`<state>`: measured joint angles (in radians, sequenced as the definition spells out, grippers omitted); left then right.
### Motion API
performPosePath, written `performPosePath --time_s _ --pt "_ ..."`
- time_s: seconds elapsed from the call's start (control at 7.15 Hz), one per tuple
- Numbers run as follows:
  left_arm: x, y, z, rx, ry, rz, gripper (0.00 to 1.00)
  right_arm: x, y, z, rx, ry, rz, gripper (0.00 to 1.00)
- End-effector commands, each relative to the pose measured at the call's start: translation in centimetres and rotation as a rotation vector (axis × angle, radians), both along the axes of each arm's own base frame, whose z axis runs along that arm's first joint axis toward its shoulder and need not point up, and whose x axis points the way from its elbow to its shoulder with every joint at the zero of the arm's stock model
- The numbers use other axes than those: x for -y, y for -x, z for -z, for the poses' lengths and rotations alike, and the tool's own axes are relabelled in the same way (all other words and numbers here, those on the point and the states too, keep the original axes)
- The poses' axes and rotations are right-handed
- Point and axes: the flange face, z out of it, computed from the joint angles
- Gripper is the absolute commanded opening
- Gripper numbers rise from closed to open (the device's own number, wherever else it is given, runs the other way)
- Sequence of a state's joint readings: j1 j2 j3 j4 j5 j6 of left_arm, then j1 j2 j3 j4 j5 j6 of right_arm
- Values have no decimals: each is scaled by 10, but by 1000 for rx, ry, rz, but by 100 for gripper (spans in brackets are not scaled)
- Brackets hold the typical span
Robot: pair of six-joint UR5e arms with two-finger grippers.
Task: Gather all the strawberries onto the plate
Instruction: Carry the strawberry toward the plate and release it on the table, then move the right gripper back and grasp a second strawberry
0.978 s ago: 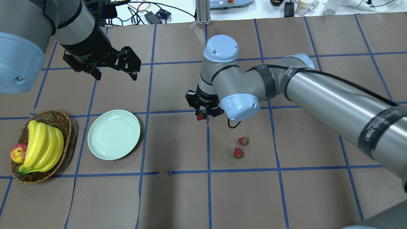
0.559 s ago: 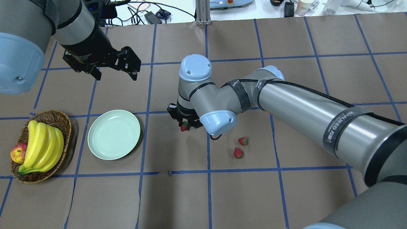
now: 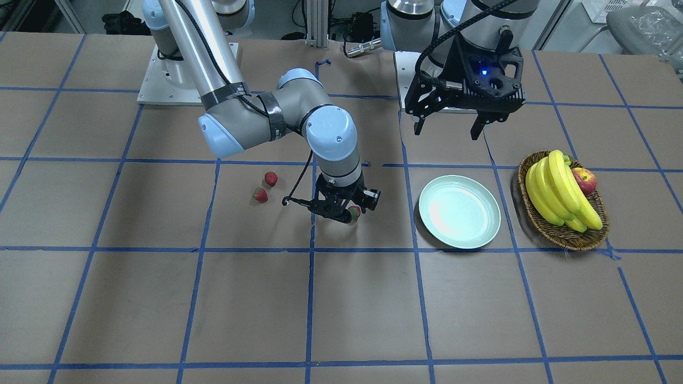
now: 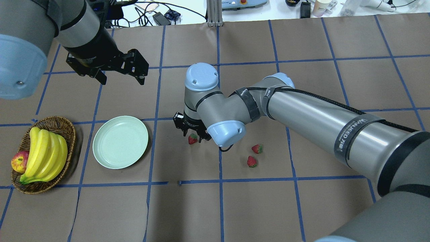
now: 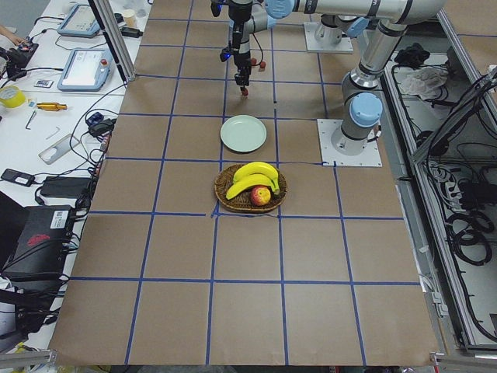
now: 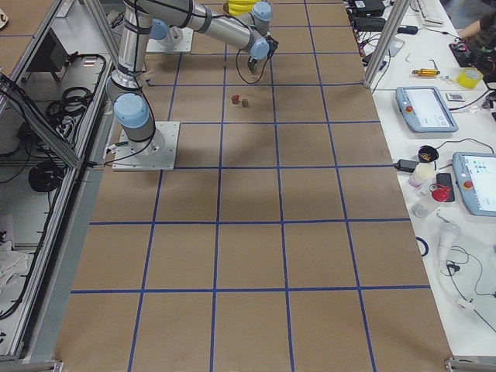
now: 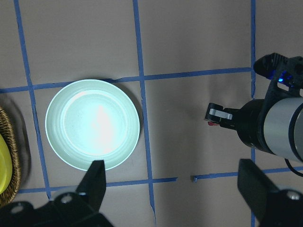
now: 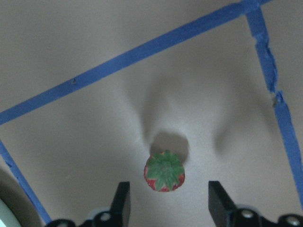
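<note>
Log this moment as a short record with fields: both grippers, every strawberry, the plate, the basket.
right gripper: open, above the table, between plate and the other berries
nearest strawberry: between the fingers, touching neither; outside the plate
other strawberries: two, on the table, close together, not touching
plate: empty
left gripper: open, holds nothing, hovers beyond the plate
basket: beside the plate, holds bananas and an apple
</note>
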<state>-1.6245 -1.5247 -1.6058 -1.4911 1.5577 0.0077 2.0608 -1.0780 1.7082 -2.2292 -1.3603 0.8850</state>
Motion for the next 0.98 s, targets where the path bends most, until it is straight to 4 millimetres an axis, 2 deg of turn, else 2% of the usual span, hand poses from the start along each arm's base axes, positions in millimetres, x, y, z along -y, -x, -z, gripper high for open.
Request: performPosePath --time_s 0.0,0.28,0.56,0.7,0.84 --pt "0 0 0 1 0 0 100 7 9 -35 -7 62 13 100" --pt "0 0 -1 4 1 0 100 21 48 -41 -167 115 49 100" --pt "-1 0 3 -3 -7 0 100 37 102 -48 -259 42 122 99" --pt "-3 0 4 3 -8 0 100 39 129 -46 -285 -20 157 98" --pt "-2 0 5 -3 -10 0 100 33 148 -27 -306 -69 161 97"
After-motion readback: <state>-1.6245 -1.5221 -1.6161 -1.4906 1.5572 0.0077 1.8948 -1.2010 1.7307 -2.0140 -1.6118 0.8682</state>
